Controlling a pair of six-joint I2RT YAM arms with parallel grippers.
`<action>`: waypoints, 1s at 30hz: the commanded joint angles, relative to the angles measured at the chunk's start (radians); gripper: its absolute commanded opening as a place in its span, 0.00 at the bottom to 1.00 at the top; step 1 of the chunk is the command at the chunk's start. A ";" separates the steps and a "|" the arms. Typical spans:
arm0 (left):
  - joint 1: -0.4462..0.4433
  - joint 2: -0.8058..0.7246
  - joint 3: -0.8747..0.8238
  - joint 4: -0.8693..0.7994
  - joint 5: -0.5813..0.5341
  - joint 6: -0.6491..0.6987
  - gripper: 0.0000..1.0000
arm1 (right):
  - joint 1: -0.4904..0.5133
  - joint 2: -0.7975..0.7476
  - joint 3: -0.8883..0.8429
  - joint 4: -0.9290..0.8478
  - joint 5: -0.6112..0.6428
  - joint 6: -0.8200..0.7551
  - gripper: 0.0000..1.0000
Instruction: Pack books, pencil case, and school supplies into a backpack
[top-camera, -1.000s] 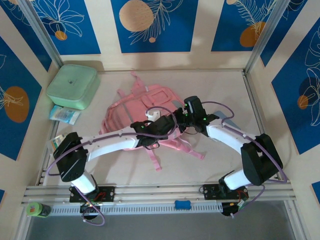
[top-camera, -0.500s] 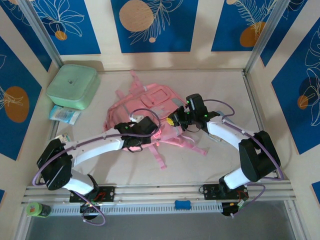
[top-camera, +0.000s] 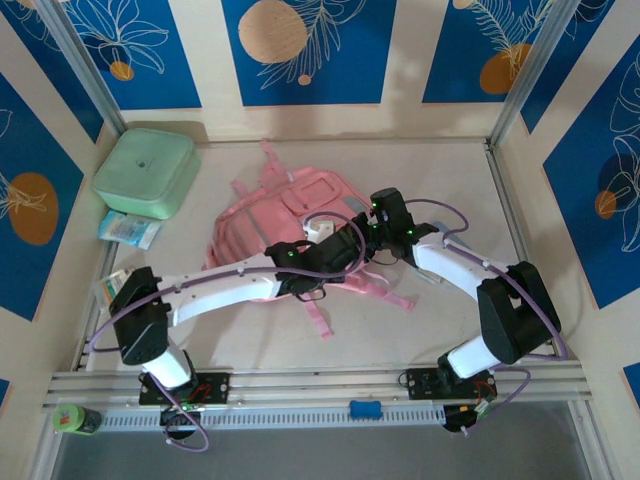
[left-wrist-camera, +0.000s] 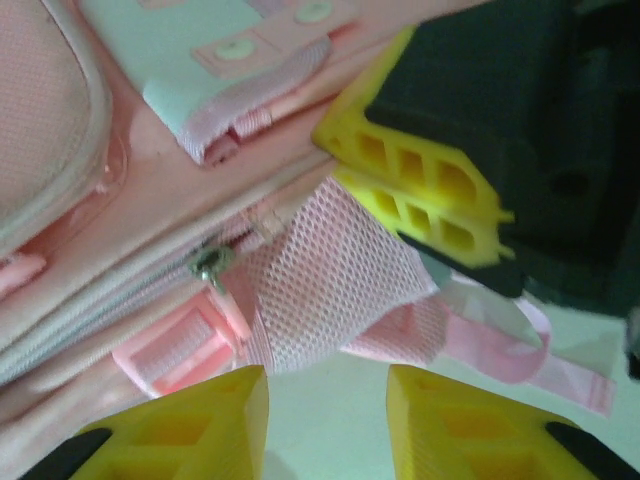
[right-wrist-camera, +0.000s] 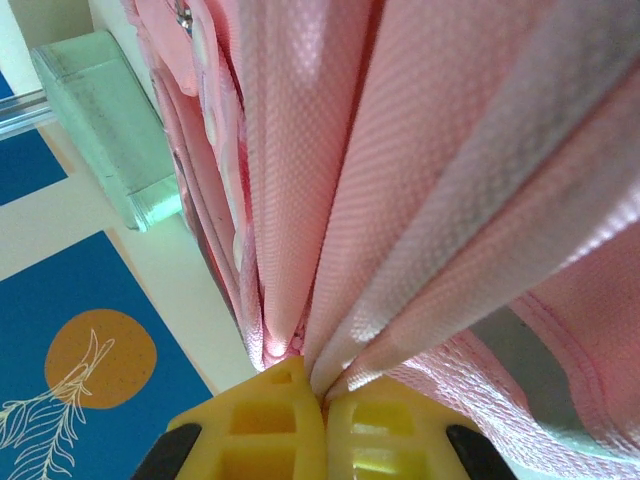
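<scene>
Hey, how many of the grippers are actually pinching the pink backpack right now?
1. The right gripper is shut on a fold of the backpack, at its right side. The left gripper stands open next to the pink mesh, holding nothing.

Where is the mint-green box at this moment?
In the top view, the mint-green box sits in the far left corner of the table, left of the pink backpack, a blue-white packet on its near side.

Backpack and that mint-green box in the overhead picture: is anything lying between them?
No. In the top external view, the strip of table between the backpack and the mint-green box is bare.
</scene>
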 joint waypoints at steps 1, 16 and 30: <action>-0.002 0.046 0.043 -0.126 -0.124 -0.093 0.36 | 0.011 0.007 0.038 0.057 -0.049 0.019 0.00; 0.007 0.108 0.035 -0.050 -0.154 -0.168 0.36 | 0.014 0.016 0.039 0.068 -0.056 0.026 0.00; 0.054 0.162 0.043 -0.017 -0.199 -0.202 0.26 | 0.030 0.022 0.045 0.065 -0.051 0.027 0.00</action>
